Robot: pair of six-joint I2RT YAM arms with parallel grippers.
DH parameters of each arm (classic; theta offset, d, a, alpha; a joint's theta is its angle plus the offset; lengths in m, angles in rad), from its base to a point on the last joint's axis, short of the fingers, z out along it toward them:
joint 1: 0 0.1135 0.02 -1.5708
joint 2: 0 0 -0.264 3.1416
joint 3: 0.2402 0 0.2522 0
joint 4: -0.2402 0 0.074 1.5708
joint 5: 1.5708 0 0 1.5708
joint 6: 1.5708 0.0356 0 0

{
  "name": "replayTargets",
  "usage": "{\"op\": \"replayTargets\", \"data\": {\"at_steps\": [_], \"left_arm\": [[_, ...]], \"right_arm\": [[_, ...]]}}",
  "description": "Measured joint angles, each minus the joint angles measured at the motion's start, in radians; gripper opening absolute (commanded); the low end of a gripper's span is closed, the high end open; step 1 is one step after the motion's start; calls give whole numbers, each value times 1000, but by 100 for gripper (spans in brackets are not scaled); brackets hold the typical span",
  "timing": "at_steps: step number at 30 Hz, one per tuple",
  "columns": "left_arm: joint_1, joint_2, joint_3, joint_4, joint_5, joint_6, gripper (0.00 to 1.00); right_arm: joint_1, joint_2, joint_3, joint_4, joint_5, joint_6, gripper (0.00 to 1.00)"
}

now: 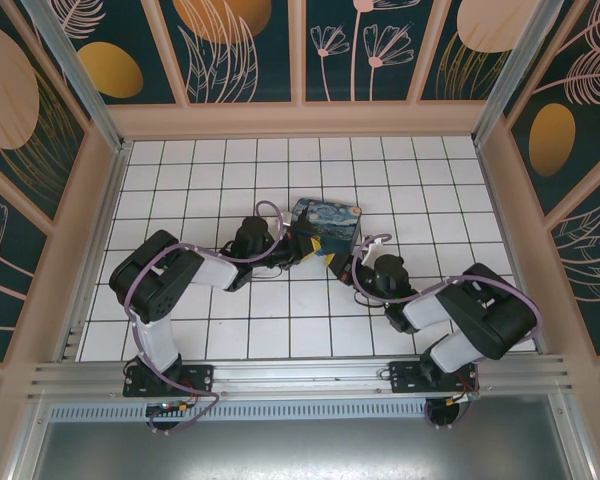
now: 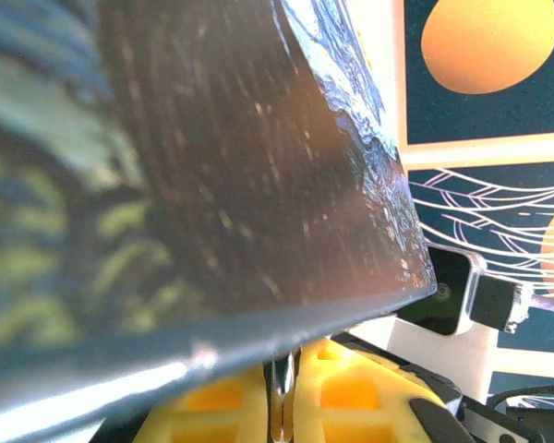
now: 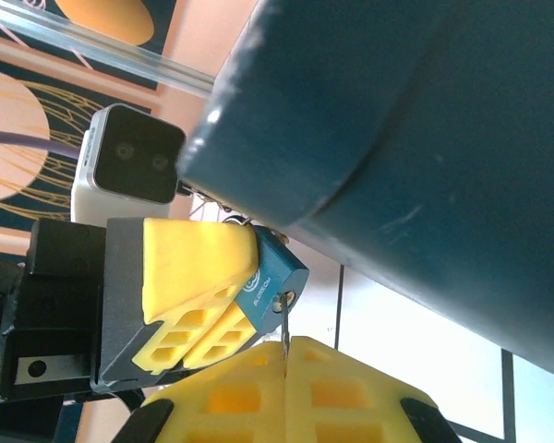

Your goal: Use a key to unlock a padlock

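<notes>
Top external view: two arms reach inward over the white tiled surface (image 1: 180,300). The left gripper (image 1: 308,250) and right gripper (image 1: 342,262) meet near the middle, just in front of a starry-night painted box (image 1: 330,222). The task's items are too small to make out from this view.

Right wrist view:
- Right gripper (image 3: 284,346): the yellow fingers (image 3: 231,397) are pressed together, pinching the key (image 3: 283,325) by its lower end.
- Key: a thin metal sliver standing upright, its tip at the keyhole on the underside of the padlock (image 3: 272,277).
- Padlock: a blue-teal body with pale lettering on one face, held off the surface and tilted, right at the right fingertips. The shackle is hidden.
- Left gripper, seen from the side: one yellow finger (image 3: 189,263) lies against the padlock body and clamps it. The opposing finger is hidden behind it.
- Box: its dark teal side (image 3: 415,138) looms directly above the padlock, very close to it.
- Left wrist camera (image 3: 129,166): a grey housing, above and left of the padlock.

Left wrist view:
- Left gripper (image 2: 282,369): the yellow fingers (image 2: 212,397) are closed on a narrow silvery strip (image 2: 280,401). Which part of the padlock this is cannot be told.
- Box: a dark side face (image 2: 212,166) hangs close over the fingers, with the painted top visible at its upper right edge.
</notes>
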Motion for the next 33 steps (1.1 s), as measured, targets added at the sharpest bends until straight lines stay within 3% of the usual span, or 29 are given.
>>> {"op": "replayTargets", "data": {"at_steps": [5, 11, 21, 33], "left_arm": [[5, 0, -1, 11, 1, -34, 0], [14, 1, -9, 46, 0, -86, 0], [-6, -1, -13, -9, 25, -94, 0], [-6, -3, -13, -64, 43, -84, 0]], "right_arm": [[0, 71, -2, 106, -14, 63, 0], [-4, 74, 23, 89, -37, 50, 0], [-90, -72, -29, 57, -97, 0, 0], [-91, -177, -63, 36, -176, 1, 0]]}}
